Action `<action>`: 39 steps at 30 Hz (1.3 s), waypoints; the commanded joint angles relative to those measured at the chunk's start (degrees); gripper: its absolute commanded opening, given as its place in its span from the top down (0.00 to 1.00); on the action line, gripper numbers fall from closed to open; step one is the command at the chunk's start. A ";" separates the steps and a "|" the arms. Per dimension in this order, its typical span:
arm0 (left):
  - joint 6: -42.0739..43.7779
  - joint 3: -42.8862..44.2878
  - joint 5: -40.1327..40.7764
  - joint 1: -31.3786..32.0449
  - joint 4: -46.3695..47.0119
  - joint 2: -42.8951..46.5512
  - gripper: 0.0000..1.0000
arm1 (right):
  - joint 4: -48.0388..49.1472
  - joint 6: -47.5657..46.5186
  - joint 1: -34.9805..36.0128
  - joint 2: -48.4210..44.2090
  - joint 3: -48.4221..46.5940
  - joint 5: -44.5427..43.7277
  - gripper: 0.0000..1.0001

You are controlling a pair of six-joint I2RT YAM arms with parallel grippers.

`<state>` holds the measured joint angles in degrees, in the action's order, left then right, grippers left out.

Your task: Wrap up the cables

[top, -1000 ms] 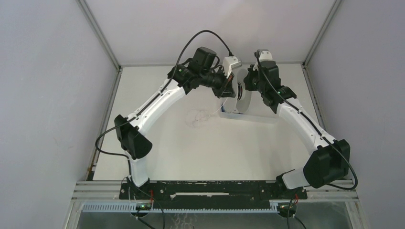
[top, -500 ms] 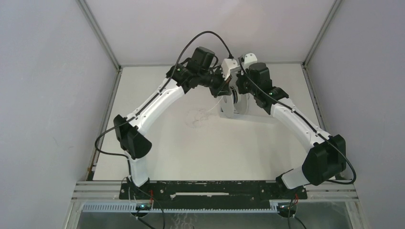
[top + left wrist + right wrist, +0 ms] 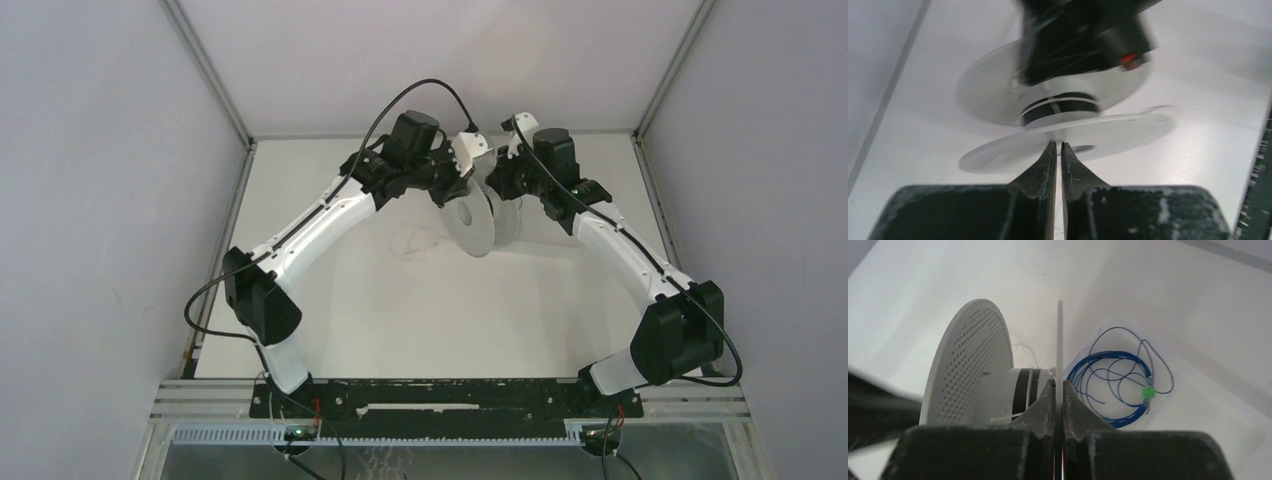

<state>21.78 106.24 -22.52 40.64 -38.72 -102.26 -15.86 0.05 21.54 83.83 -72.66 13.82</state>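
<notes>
Top external view, left to right. Your left arm reaches from the near-left corner of the desk (image 3: 400, 320) to its far middle. The cable (image 3: 420, 241) lies as faint pale loops on the desk top, just left of the arms' meeting point and near the far edge. Right of it, the white spool (image 3: 472, 222) stands on edge between both wrists. Your right arm comes in from the near-right corner.

Left wrist view: the left gripper (image 3: 1055, 146) has its fingers squeezed to a sliver, with the tips in front of the face of the spool's nearer flange. You cannot tell whether the strand is pinched between them. A pale line runs round the dark band on the hub.

Right wrist view: the perforated flange (image 3: 968, 360) is on the left, with the hub beside it. The right gripper (image 3: 1058, 386) is clenched on the thin edge of the other flange, which rises straight up from between the fingers. To the right, a clear tray (image 3: 1198, 390) holds a coil of blue wire (image 3: 1113, 355) with a green tag (image 3: 1148, 392).
</notes>
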 commanded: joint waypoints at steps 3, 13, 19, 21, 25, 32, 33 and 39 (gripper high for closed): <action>0.34 -8.33 9.41 -1.97 10.43 3.93 0.86 | 3.14 4.31 -1.46 -1.92 -0.92 10.11 1.00; -3.52 -15.64 5.38 -2.80 13.03 8.02 0.81 | 3.00 5.37 -2.65 -2.16 -0.93 7.04 1.00; -3.85 -25.27 -4.95 -7.83 16.22 11.22 0.66 | 2.77 6.77 -3.83 -2.44 -0.91 3.53 1.00; -3.68 -28.42 -10.18 -8.80 17.18 11.90 0.60 | 2.75 7.45 -4.25 -2.45 -0.92 1.55 1.00; -1.40 -35.94 -17.72 -8.55 21.89 12.68 0.49 | 2.32 8.71 -5.12 -2.24 -1.26 -1.50 1.00; 6.60 -40.98 -23.08 -4.16 24.46 9.70 0.39 | 1.14 9.88 -6.95 -1.27 -1.88 -5.32 1.00; 6.40 -41.08 -22.60 -3.15 24.82 8.98 0.38 | 1.02 10.21 -7.29 -1.16 -1.91 -5.65 1.00; 4.48 -40.79 -18.31 2.34 27.36 3.69 0.37 | -0.93 10.84 -8.89 -0.10 -3.77 -6.55 1.00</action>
<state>25.78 65.93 -41.56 40.40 -14.76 -95.92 -18.24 8.49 13.50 83.92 -72.71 8.51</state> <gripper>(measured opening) 0.629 0.066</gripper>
